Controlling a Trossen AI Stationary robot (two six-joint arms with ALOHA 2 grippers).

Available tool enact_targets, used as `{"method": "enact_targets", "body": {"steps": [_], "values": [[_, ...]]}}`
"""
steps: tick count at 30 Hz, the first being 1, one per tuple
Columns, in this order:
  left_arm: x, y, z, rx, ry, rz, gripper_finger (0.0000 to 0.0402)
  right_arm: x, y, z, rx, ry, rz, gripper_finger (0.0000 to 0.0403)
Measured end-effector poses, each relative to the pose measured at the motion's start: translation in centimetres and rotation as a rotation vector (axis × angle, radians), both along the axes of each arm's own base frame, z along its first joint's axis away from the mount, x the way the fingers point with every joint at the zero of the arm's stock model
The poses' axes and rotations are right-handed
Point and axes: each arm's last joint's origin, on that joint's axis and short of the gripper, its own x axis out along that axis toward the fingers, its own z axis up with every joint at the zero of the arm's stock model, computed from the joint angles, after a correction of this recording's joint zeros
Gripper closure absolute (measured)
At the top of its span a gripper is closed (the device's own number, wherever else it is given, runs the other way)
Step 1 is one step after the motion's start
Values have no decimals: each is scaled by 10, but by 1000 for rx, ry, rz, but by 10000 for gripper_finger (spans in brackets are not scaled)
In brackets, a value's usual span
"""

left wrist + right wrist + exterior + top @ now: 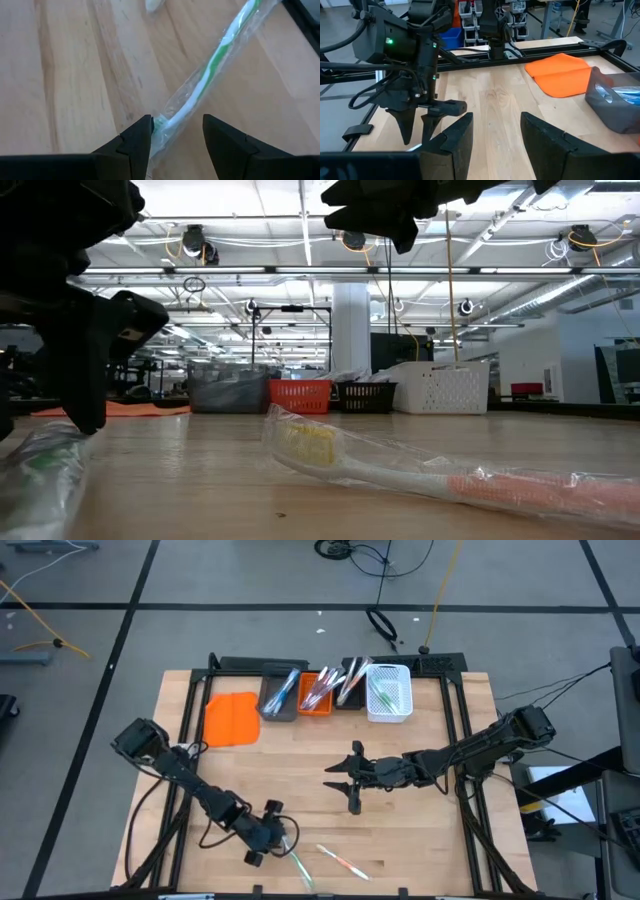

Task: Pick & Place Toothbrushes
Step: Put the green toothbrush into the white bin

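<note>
My left gripper (pixel 172 132) is spread over the green toothbrush (pixel 215 65); light, stiff, its wrapper probably slippery, so I'd pinch mid-handle. Right gripper (pixel 347 783) spread, waiting mid-table.

Right gripper (pixel 496 134) at bottom centre of frame, two dark fingers (pixel 454 137) apart, nothing between them, bare wooden table (pixel 495 105) in the gap. Left gripper (pixel 418 129) at centre left, pointing down at the tabletop, green LED lit on the wrist housing. Orange cloth (pixel 563 73) flat at upper right. Grey bin (pixel 610 102) at right edge, blue-accented toothbrushes (pixel 625 94) inside.
</note>
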Motion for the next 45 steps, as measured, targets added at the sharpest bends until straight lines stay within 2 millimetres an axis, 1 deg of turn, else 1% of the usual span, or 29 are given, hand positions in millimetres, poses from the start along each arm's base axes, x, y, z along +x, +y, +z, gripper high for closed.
{"method": "enact_targets", "body": {"steps": [9,12,15,18,21,22,29,36,38,45], "values": [[-2,2,-2,41,22,11,223,0,0,0,-7,1,1,248],[-2,3,-3,59,17,26,235,0,0,0,-7,2,2,248],[-3,4,-3,74,19,35,269,0,0,0,-8,5,2,248],[-3,5,-4,87,24,49,319,0,0,0,-8,5,1,248],[-4,6,-4,83,33,65,377,0,0,-1,-9,9,1,248],[-4,6,-4,78,37,73,388,0,0,-1,-9,9,2,248],[-3,6,-3,45,43,119,397,0,0,-1,-11,13,1,248],[-4,8,-1,59,23,197,400,0,0,-1,-11,16,2,248],[-4,10,5,60,-10,238,400,0,0,-1,-11,15,2,248],[-7,20,44,79,-231,445,401,0,0,-1,-10,13,2,248]]}}
